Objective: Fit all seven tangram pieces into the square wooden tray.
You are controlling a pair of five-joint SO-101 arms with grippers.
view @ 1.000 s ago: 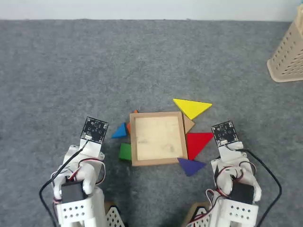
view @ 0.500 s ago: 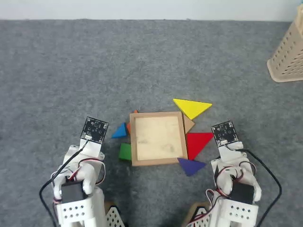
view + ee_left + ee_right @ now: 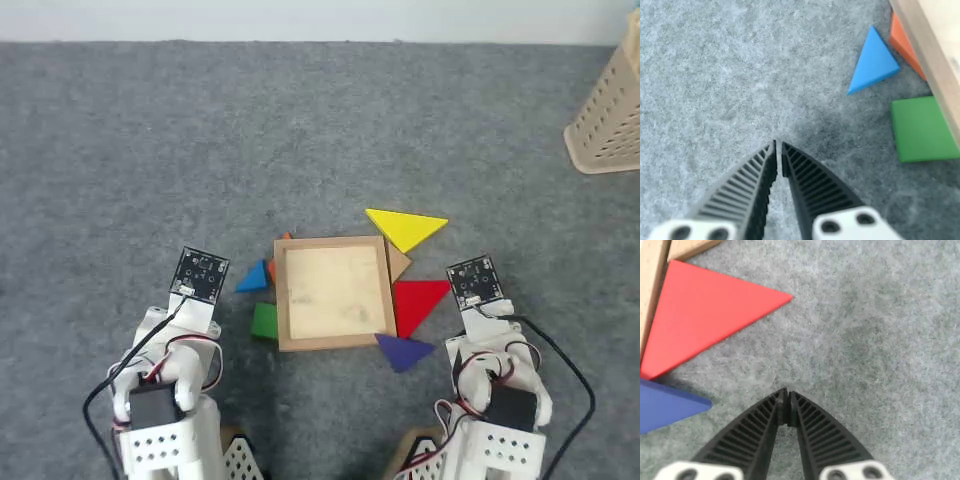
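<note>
Your left fingers are clenched tip to tip with nothing between them, poised over the grey worktop. Your right fingers are likewise pressed together and hold nothing, above the same worktop.

Left side, three pieces. One light blue triangle lies nearest the left fingers, apart from them. One green square sits against the left rim of the single square wooden tray, at its near corner. One orange piece is tucked against that rim toward the far corner, just beside the light blue triangle; its shape is mostly hidden.

Right side, four pieces. One red triangle lies nearest the right fingers, one short edge along the tray's right rim. One dark blue triangle lies at the tray's near right corner, just beside the red one. One tan piece, which looks triangular, rests against the right rim between the red triangle and one yellow triangle, which lies by the far right corner.

Total: seven pieces, six on the worktop outside the tray, the dark blue one with a corner resting on the tray's rim.

Two small black boards show in the high view, one above each pair of fingers; their light marks are too small to read. One beige perforated basket stands at the far right edge, well apart.
</note>
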